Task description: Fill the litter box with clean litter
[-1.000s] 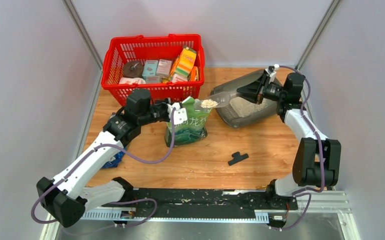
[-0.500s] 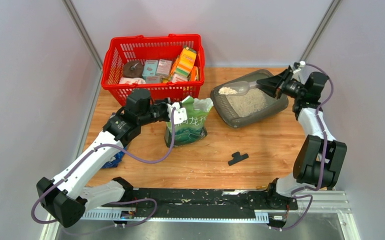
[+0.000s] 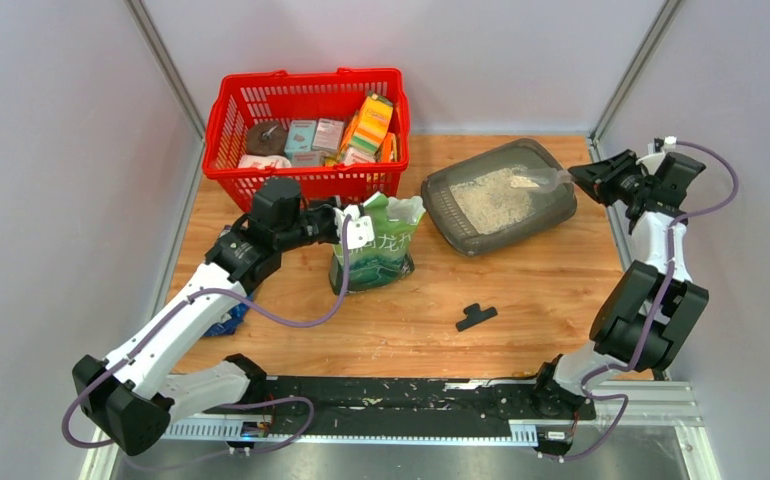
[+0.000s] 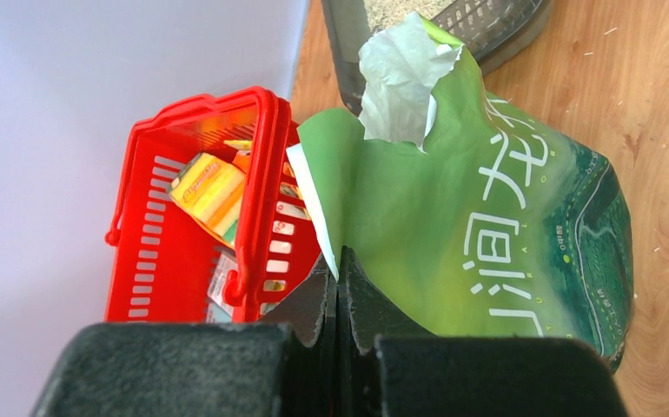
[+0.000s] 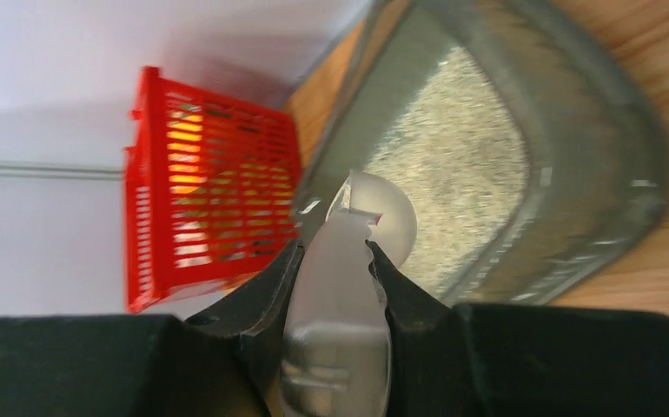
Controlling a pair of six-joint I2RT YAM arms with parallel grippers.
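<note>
Wooden tabletop (image 3: 521,290) boxed in by pale walls (image 3: 61,150) — litter box (image 3: 506,238) sits far right with clean litter (image 3: 486,203) inside. The right end effector (image 5: 335,252) clamps a clear scoop (image 5: 383,217); the left end effector (image 4: 337,261) pinches the green pouch (image 4: 487,217).

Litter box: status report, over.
Left jaws shut on green pouch rim. Right jaws clamp clear scoop above litter box's right end. Inside, litter spread across floor. Nothing in the way.

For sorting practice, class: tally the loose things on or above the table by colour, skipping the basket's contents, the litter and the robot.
Red: 1, basket
Green: 1, pouch
Dark grey: 1, litter box
Clear: 1, scoop
Black: 1, clip
Blue: 1, bag, mostly hidden
Total: 6
</note>
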